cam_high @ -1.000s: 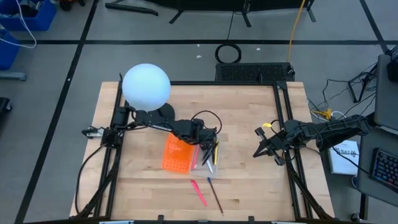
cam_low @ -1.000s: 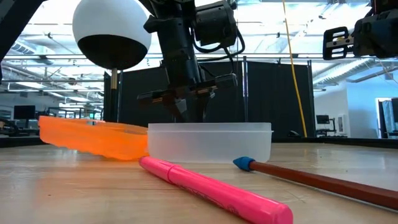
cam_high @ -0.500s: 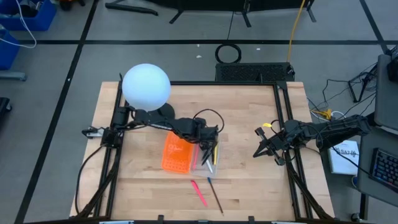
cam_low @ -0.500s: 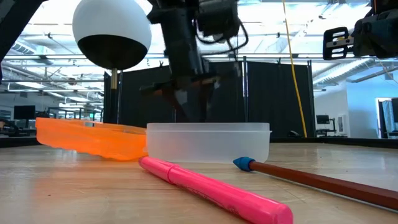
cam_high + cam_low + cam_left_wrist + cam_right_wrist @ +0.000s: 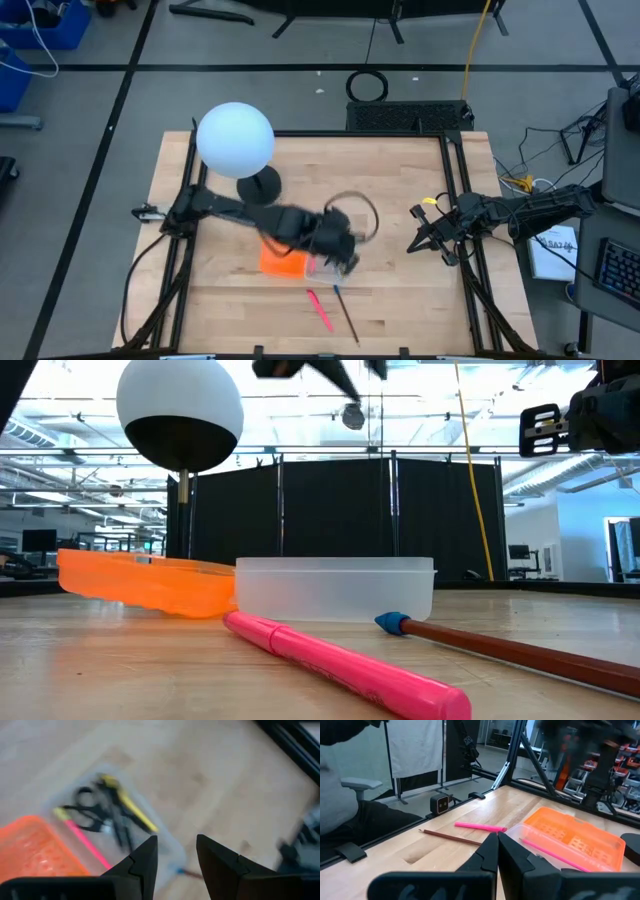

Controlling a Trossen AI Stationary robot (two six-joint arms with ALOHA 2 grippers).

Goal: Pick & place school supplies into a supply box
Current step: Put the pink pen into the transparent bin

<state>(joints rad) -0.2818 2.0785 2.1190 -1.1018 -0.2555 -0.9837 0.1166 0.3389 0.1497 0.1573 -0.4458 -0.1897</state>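
The supply box lies mid-table: an orange gridded panel (image 5: 281,263) joined to a clear tray (image 5: 335,590). In the tray (image 5: 107,807) lie black-handled scissors (image 5: 87,812), a yellow pen (image 5: 127,807), a pink pen (image 5: 85,840) and dark ones. My left gripper (image 5: 343,262) hangs high above the tray's near end, open and with nothing between its fingers (image 5: 175,855). A pink pen (image 5: 320,310) and a brown pencil (image 5: 347,313) lie flat on the table nearer the front edge. My right gripper (image 5: 414,245) waits shut at the table's right side.
A white globe lamp (image 5: 235,140) on a black foot stands at the far left. Black frame rails (image 5: 458,200) run along the table's left and right sides. Bare wood lies between the tray and my right gripper.
My left gripper has risen from just above the tray, out of the top of the low view, and has shifted toward the table's near edge, rolling as it went. The tray and the pens on the table have stayed put.
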